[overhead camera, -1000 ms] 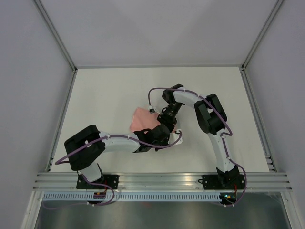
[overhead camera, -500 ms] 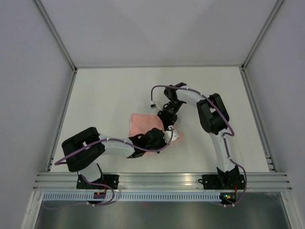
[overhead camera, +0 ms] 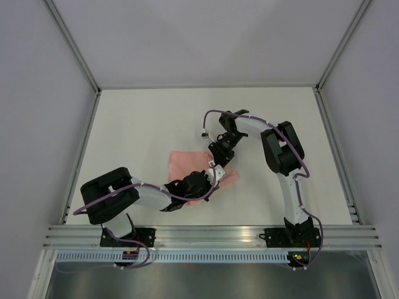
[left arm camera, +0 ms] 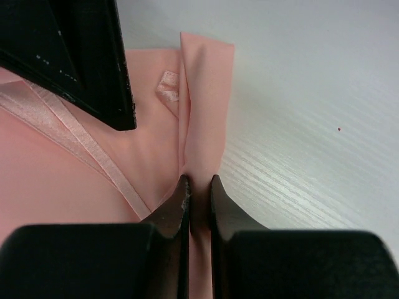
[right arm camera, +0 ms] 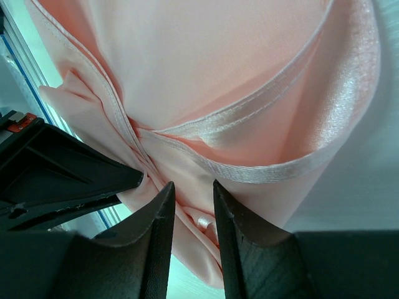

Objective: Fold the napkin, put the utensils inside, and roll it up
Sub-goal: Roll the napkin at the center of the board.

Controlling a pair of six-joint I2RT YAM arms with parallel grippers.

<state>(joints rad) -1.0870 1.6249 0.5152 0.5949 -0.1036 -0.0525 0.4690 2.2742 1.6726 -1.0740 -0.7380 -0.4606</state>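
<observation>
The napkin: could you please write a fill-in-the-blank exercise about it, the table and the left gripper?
1. The napkin has a ___ colour.
2. It lies on a ___ table.
3. The left gripper is shut on a fold of the ___.
Missing words: pink; white; napkin.
</observation>
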